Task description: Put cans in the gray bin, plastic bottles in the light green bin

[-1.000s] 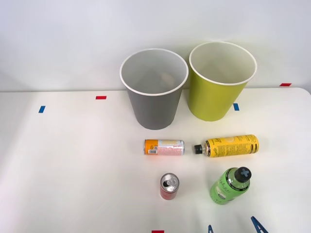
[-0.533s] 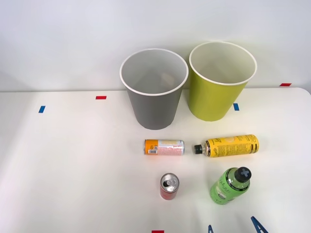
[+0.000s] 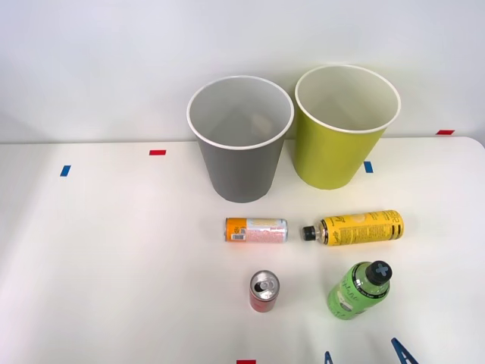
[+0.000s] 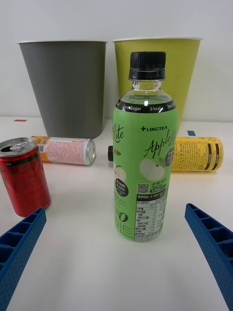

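Observation:
A bright green black-capped bottle (image 3: 358, 290) (image 4: 141, 165) stands upright near the table's front right. My right gripper (image 3: 365, 355) (image 4: 116, 265) is open just in front of it, blue fingers (image 4: 214, 243) spread wider than the bottle and not touching it. The red can (image 3: 264, 291) (image 4: 22, 176) stands upright to the bottle's left. An orange and pinkish-white can (image 3: 256, 229) (image 4: 65, 150) lies on its side behind. The yellow bottle (image 3: 355, 227) (image 4: 194, 153) lies to its right. At the back stand the gray bin (image 3: 240, 138) (image 4: 65, 85) and the light green bin (image 3: 345, 125) (image 4: 179, 73).
Small red (image 3: 157, 152) and blue (image 3: 65, 171) tape marks dot the white table (image 3: 114, 250). A pale wall runs behind the bins. Open tabletop lies to the left of the cans.

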